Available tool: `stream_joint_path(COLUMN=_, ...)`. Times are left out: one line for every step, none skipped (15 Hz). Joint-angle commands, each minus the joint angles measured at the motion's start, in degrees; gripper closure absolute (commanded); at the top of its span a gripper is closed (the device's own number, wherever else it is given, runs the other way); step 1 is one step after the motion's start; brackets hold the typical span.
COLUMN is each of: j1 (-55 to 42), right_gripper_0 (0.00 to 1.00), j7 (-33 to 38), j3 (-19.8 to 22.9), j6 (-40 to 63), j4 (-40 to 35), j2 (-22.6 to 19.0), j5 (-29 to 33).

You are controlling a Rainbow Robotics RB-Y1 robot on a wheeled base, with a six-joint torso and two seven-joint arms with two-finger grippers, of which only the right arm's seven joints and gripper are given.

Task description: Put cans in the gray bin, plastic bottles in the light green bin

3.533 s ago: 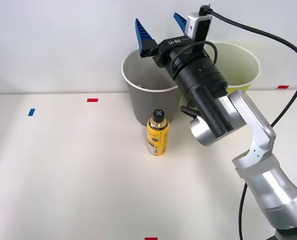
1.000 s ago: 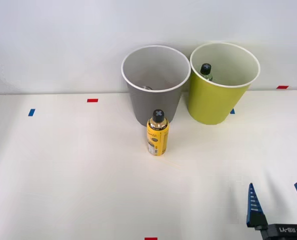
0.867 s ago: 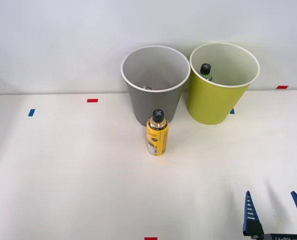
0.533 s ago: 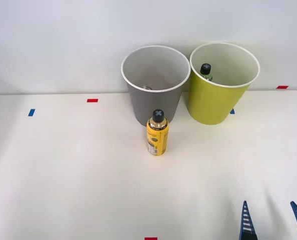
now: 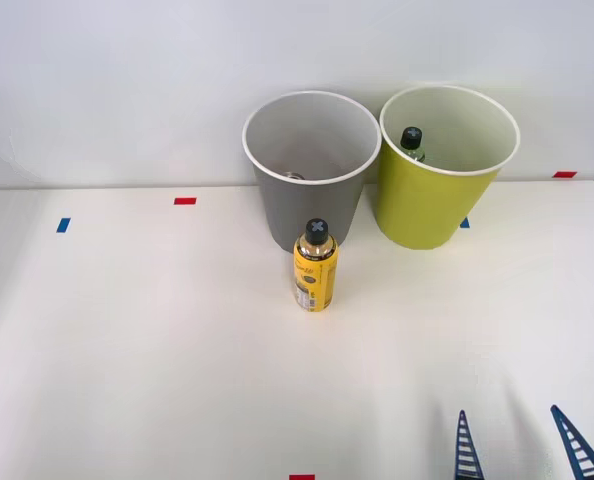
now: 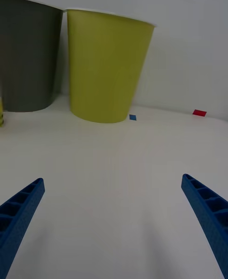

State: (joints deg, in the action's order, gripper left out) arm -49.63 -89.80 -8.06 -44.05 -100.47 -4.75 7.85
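The gray bin (image 5: 312, 205) stands at the back of the table, and a sliver of the silver can (image 5: 294, 176) shows low inside it. Right of it is the light green bin (image 5: 432, 205), holding a plastic bottle whose black cap (image 5: 411, 137) pokes up. A yellow plastic bottle (image 5: 316, 268) with a black cap stands upright just in front of the gray bin. My right gripper (image 5: 508, 414) is open and empty at the near right edge of the table, far from the bottle. The wrist view has the gripper (image 6: 113, 179) facing the light green bin (image 6: 107, 65) and the gray bin (image 6: 26, 56).
Small red tape marks (image 5: 185, 201) and blue tape marks (image 5: 63, 225) dot the white table. A plain white wall rises right behind the bins. Bare table lies between my gripper and the bottle.
My right arm has pulled back from above the gray bin to the table's near right edge. Over the last second the open fingers sank lower in the view and drifted slightly left.
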Motion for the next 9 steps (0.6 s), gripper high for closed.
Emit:
stream_joint_path(j1=-0.38, right_gripper_0=0.00, j7=-0.56, j3=-1.35, j6=0.01, j4=0.01, j2=-0.35, j5=1.29)
stream_joint_path(j1=-0.21, right_gripper_0=0.00, j7=-0.47, j3=-1.52, j6=0.28, j4=0.01, j2=-0.44, j5=1.91)
stream_joint_path(j1=-0.12, right_gripper_0=0.00, j7=-0.38, j3=-1.61, j6=0.45, j4=0.01, j2=-0.44, j5=2.44)
stream_joint_path(j1=-0.12, right_gripper_0=0.00, j7=-0.56, j3=-1.79, j6=0.45, j4=0.10, j2=-0.61, j5=2.96)
stream_joint_path(j1=-0.21, right_gripper_0=0.00, j7=-0.56, j3=-1.87, j6=0.45, j4=0.10, j2=-0.70, j5=3.32)
stream_joint_path(j1=-0.56, right_gripper_0=0.00, j7=-0.56, j3=-1.96, j6=0.45, j4=0.01, j2=-0.70, j5=3.40)
stream_joint_path(j1=-0.91, right_gripper_0=0.00, j7=-0.64, j3=-1.87, j6=0.45, j4=0.01, j2=-0.44, j5=3.32)
stream_joint_path(j1=-1.00, right_gripper_0=0.00, j7=-0.82, j3=-1.52, j6=0.45, j4=0.01, j2=-0.26, j5=3.40)
stream_joint_path(j1=-1.00, right_gripper_0=0.00, j7=-0.99, j3=-1.43, j6=0.45, j4=0.01, j2=-0.26, j5=3.40)
